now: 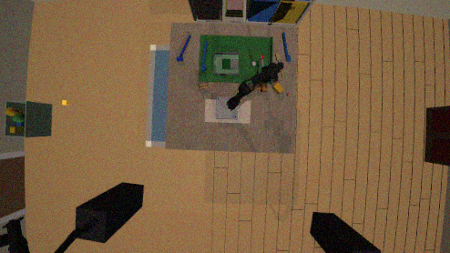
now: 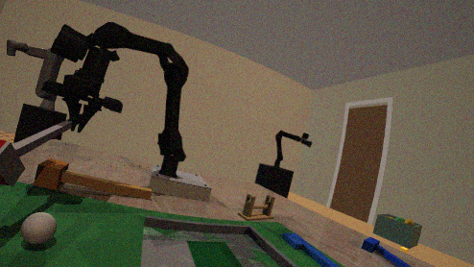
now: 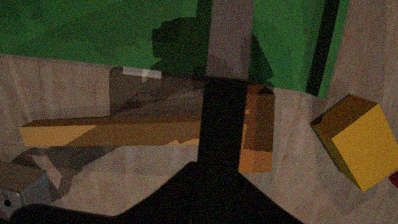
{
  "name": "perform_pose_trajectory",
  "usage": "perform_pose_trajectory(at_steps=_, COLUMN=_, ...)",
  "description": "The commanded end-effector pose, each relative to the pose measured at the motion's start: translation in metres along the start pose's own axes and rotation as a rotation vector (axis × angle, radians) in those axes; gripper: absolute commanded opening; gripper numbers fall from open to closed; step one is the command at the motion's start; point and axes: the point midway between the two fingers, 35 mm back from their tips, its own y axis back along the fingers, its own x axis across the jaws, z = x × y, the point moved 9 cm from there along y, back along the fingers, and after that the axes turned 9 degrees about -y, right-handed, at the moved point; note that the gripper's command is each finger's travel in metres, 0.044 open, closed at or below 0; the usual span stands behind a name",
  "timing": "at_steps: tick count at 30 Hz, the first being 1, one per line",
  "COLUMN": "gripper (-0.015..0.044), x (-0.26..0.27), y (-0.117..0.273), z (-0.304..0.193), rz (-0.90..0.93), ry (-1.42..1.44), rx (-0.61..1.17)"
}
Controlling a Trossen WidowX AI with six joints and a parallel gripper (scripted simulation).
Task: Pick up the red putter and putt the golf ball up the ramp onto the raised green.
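Observation:
My gripper [image 2: 75,126] [image 3: 209,171] is shut on the grey shaft of the red putter [image 2: 43,136] [image 3: 230,40]. The shaft slants away from the fingers, and the red and grey head shows at the left edge of the exterior view. From above, the red head [image 1: 261,57] is over the mat's right part, right of the ball; its exact height is unclear. The white golf ball [image 1: 253,64] [image 2: 38,228] rests on the green mat [image 1: 209,77] [image 2: 96,226], right of the grey-walled ramp structure [image 2: 192,226] with its green square [image 1: 226,64] [image 2: 211,254].
A wooden mallet [image 2: 106,184] [image 3: 140,134] lies between mat and arm base. A yellow block [image 1: 278,87] [image 3: 367,145] sits right of it. A small wooden stand [image 1: 203,86] [image 2: 257,207] is at the mat's near left corner. Blue clubs [image 1: 184,47] [image 2: 309,250] lie at both sides.

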Motion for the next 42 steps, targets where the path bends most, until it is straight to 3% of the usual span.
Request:
perform_pose_trajectory(at_steps=1, gripper=0.0000, x=-0.004, y=0.000, z=-0.001, rz=0.001, ry=-0.022, rx=0.000)
perform_pose_trajectory(at_steps=13, gripper=0.0000, x=-0.004, y=-0.038, z=-0.001, rz=0.001, ry=-0.022, rx=0.000)
perform_pose_trajectory(at_steps=42, gripper=0.0000, x=-0.003, y=-0.065, z=-0.001, rz=0.001, ry=-0.017, rx=0.002)
